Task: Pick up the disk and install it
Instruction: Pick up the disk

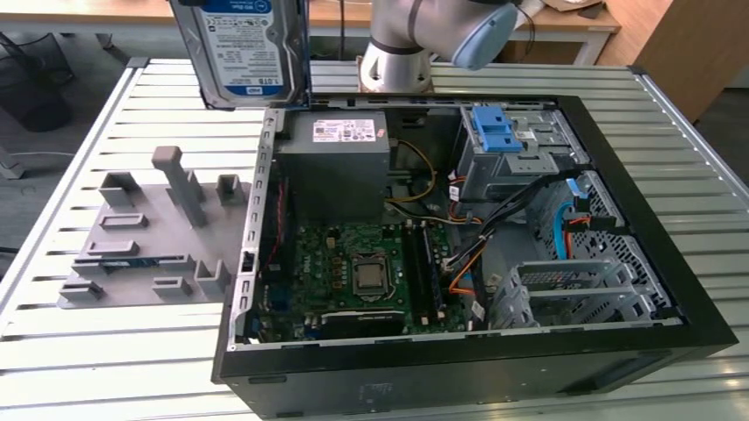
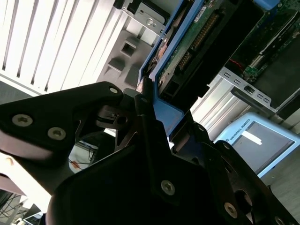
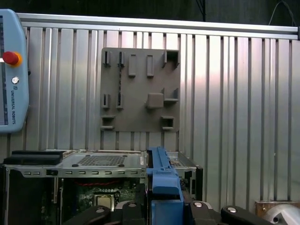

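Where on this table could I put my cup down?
Bare table slats lie at the exterior view's lower left, beside the grey plate, and at its right, past the case. Inside the case is crowded; the gripper holds the disk aloft.

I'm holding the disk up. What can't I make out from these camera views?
- Exterior view: the disk is cut off at its upper part by the top edge.
- Second wrist view: the gripper covers much of the disk, and the disk's label is hidden.
- Exterior view: the inside of the drive cage is hidden by its own walls and the blue latch.
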Robot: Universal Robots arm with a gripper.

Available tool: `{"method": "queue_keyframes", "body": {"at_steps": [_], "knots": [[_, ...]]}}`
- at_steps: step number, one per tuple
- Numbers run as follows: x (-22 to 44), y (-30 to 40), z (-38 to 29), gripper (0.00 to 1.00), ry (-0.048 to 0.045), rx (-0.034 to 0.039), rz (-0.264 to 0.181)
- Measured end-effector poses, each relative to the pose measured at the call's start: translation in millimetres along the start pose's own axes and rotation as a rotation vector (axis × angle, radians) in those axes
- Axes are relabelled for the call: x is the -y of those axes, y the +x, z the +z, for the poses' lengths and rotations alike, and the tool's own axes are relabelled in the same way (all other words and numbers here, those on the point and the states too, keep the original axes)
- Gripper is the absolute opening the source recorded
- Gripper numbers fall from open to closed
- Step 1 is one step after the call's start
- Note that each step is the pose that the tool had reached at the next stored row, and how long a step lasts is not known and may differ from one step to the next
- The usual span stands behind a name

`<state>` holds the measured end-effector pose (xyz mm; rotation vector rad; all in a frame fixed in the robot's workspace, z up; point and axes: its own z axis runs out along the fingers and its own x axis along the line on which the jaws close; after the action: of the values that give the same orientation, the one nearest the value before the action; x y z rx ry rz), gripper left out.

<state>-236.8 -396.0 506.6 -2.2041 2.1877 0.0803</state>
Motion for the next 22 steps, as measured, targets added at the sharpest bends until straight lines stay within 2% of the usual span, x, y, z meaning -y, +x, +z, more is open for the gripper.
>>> {"method": "queue_keyframes", "body": {"at_steps": [3,5,19,21,22], "knots": [[1.8,6.5,0.1,0.36,0.0001,0.0,0.0],[7.1,8.3,0.0,0.36,0.0,-0.0001,0.0],[69.3,9.4,4.2,0.36,0.0,-0.0008,0.0],[75.6,9.5,4.3,0.36,0.0,-0.0076,0.0],[77.7,9.5,4.3,0.36,-0.0001,-0.0135,0.0]]}}
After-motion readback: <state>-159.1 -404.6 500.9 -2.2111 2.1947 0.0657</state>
